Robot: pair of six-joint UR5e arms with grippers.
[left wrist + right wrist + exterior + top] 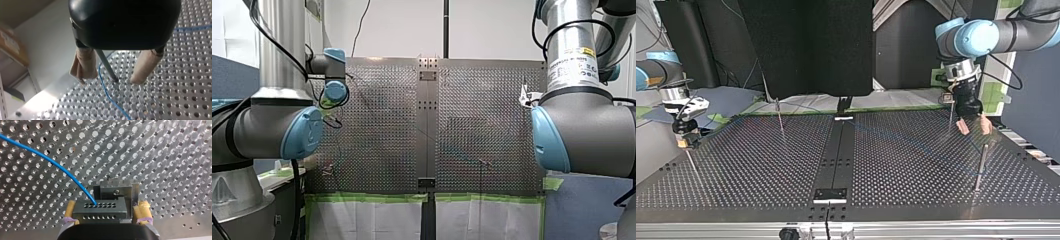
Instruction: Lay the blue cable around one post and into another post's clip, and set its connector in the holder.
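My left gripper [113,75] straddles a post [107,66], and the cable [105,90] runs just beside that post, between the fingers. My right gripper [106,207] clamps the connector [100,209], with the holder [116,188] directly ahead on the table [162,157].

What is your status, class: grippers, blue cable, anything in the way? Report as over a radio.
Left gripper open, astride a post. Right gripper shut on connector, holder just ahead. Blue cable runs beside that post. Nothing seen in the way.
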